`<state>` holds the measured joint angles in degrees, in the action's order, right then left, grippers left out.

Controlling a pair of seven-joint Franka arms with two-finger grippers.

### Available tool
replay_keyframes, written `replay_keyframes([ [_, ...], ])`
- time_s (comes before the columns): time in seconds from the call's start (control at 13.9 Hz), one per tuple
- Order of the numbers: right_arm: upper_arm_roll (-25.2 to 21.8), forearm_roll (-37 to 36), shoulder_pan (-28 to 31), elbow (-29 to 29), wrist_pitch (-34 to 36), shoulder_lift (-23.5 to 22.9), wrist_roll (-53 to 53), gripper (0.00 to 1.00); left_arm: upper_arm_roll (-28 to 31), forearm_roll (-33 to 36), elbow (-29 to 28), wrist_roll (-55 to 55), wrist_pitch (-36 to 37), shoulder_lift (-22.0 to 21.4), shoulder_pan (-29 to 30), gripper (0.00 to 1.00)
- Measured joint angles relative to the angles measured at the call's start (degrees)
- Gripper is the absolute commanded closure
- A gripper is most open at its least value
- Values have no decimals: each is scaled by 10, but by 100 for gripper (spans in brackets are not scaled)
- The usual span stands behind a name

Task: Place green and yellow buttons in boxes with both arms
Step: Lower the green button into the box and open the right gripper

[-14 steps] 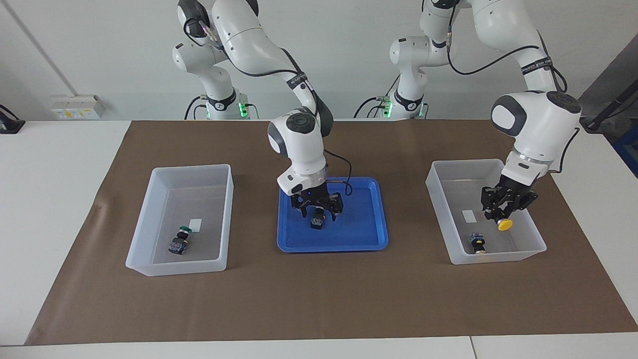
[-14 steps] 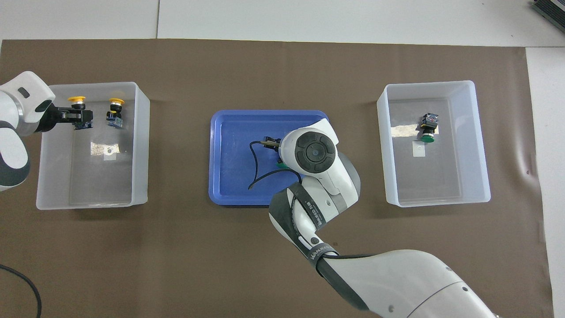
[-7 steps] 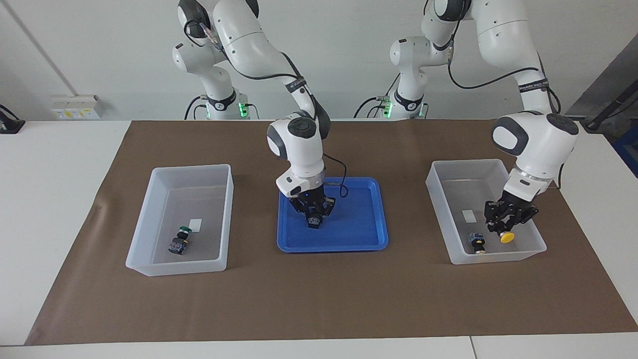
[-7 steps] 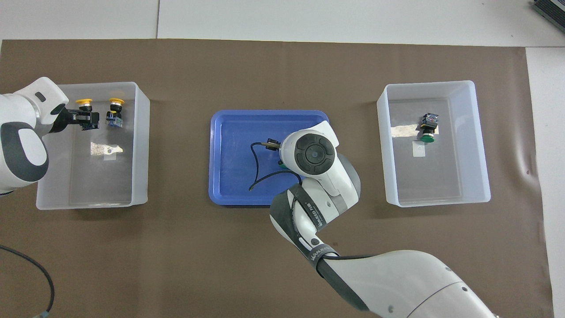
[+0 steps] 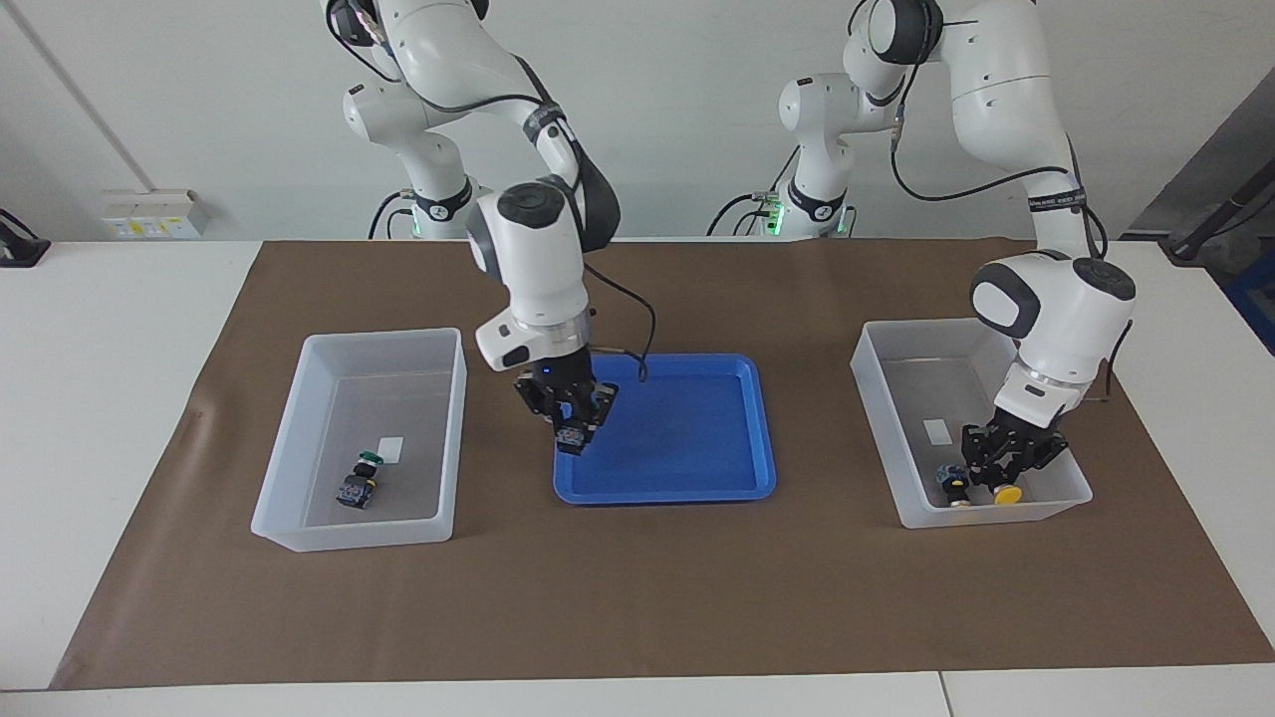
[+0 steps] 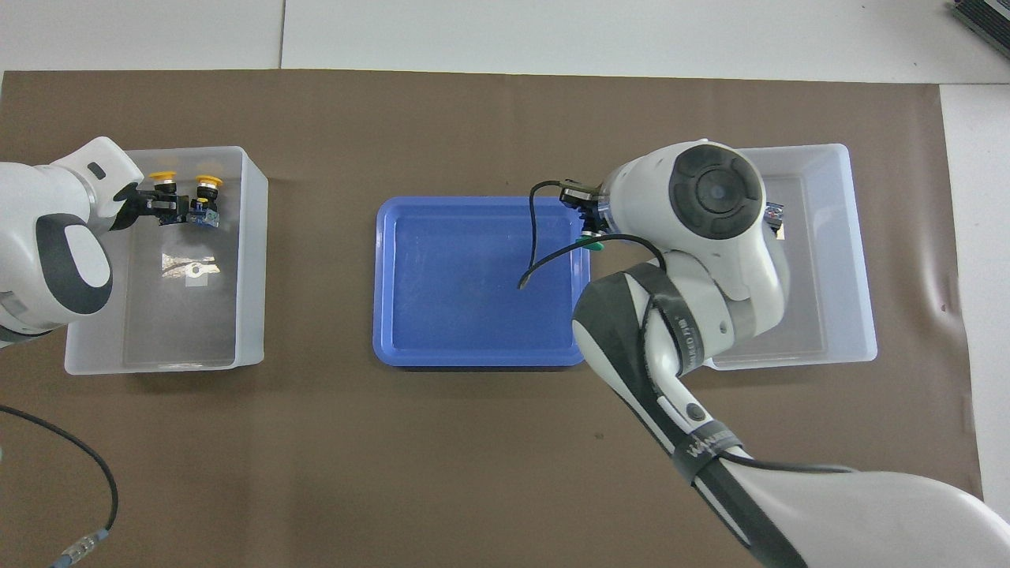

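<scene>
While the left gripper (image 6: 170, 210) lowers a yellow button (image 6: 163, 177) into its box (image 6: 252, 260) (beside one already there), the right gripper (image 5: 571, 423), clamped on a green button (image 5: 571, 435), hangs over the blue tray's (image 5: 697, 488) edge; next, it must cross to the box (image 5: 299, 438) holding the other green button (image 5: 361, 480).

A white table (image 5: 120, 329) carries a brown mat (image 5: 637, 597). On the mat, a blue tray (image 5: 697, 478) sits under the right gripper (image 5: 572, 430), between two boxes (image 5: 299, 518) (image 5: 877, 368).
</scene>
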<state>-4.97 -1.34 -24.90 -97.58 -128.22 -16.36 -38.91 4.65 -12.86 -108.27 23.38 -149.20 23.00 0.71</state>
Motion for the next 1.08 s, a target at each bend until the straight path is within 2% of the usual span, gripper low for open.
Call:
replay_keyframes([
  [0.22,0,1,74,-3,58,40,140,100,-1,0,5,0,-4,2,0,0],
  [0.43,0,12,147,-29,67,44,290,100,0,-1,25,0,9,2,1,0],
  [0.65,0,24,190,-88,51,48,381,100,1,-2,45,0,32,1,2,0],
  [0.86,2,24,196,-151,-2,53,391,100,0,-2,47,-2,66,-20,2,0],
  [0.93,4,24,195,-170,-24,55,391,97,-1,-2,47,-5,84,-33,-2,0],
  [1.08,6,25,195,-206,-66,56,391,78,-2,-2,41,-28,113,-66,-17,0],
])
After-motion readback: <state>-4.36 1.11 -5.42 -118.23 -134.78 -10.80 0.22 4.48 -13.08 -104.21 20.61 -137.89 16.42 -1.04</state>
